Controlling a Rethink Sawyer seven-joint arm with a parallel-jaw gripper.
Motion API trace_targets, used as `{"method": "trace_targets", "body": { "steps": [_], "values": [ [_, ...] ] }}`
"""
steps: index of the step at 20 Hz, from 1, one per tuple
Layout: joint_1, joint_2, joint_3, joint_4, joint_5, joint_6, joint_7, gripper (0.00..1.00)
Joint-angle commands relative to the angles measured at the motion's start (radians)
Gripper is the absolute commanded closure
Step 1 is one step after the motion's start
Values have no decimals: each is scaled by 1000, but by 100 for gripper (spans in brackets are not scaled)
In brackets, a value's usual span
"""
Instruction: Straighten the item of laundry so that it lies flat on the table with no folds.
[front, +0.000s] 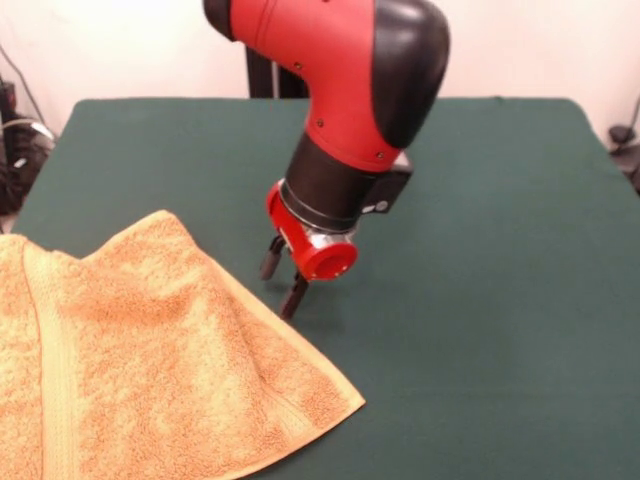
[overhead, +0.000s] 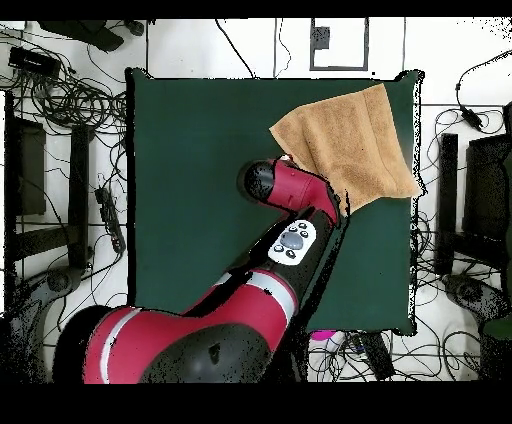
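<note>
Though the towel (front: 150, 360) looks soft, light and floppy, it lies rumpled at the table's (front: 480, 300) corner, partly over the edge; the gripper (front: 283, 278) hangs just beside it, jaws narrowly parted and empty; pinching the raised ridge or a corner seems best.

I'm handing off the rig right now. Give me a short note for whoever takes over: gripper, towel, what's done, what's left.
Gripper: open, empty, tips low over the table just beside the towel.
Towel: at the table's edge in the front view's lower left, not flat; a raised ridge shows near its middle.
Done: nothing visibly finished.
Left: flatten that ridge and spread the towel flat.
</note>
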Motion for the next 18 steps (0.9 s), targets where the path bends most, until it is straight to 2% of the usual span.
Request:
{"method": "trace_targets", "body": {
  "steps": [1,5,11,18],
  "values": [
    [15,5,82,118,41,-13,211,0],
    [-12,10,116,126,37,-29,184,0],
    [25,75,0,75,44,-76,243,0],
    [36,124,-64,50,66,-116,256,0]
  ]
}}
